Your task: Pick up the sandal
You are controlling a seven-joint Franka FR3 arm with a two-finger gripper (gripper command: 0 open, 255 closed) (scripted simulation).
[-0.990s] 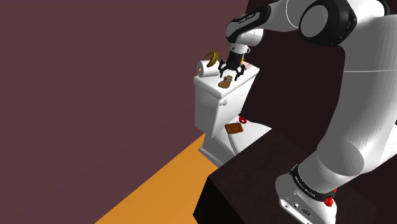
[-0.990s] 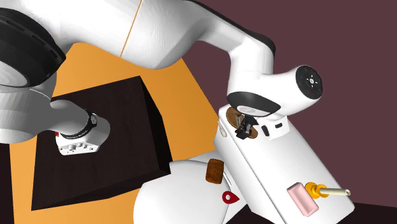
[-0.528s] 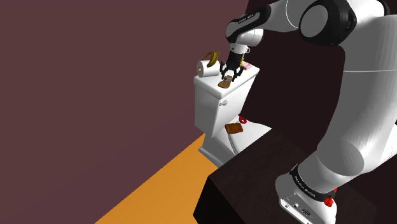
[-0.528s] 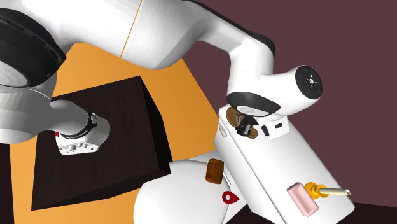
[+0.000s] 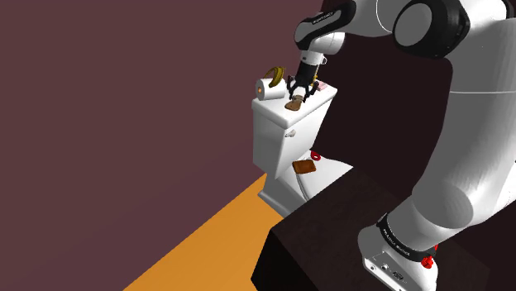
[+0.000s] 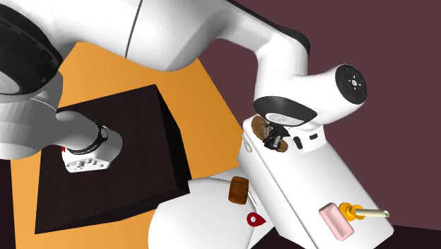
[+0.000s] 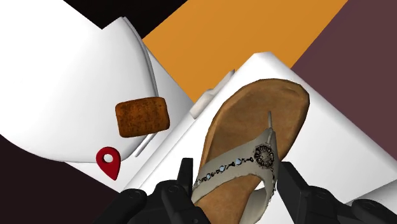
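A tan sandal (image 7: 254, 121) with a pale beaded strap is clasped across its middle between the two black fingers of my gripper (image 7: 236, 184), which is shut on it. It hangs at the near end of the white toilet tank lid (image 7: 337, 146). In the shoulder view the gripper (image 5: 299, 93) points down from above, with the sandal (image 5: 294, 105) just over the tank lid (image 5: 318, 103). In the second exterior view the gripper (image 6: 272, 139) covers the middle of the sandal (image 6: 261, 129). Whether the sole still touches the lid I cannot tell.
A brown block (image 7: 142, 116) and a red pin-shaped thing (image 7: 109, 161) lie on the closed toilet seat (image 7: 70, 83). At the tank's far end sit a pink block (image 6: 335, 221) and an orange-handled thing (image 6: 357, 211). The dark stand (image 5: 331, 231) is close by on an orange floor (image 5: 207, 240).
The fingers stood apart around the sandal and have closed on it. Since then the hand has risen slightly with the sandal in it.
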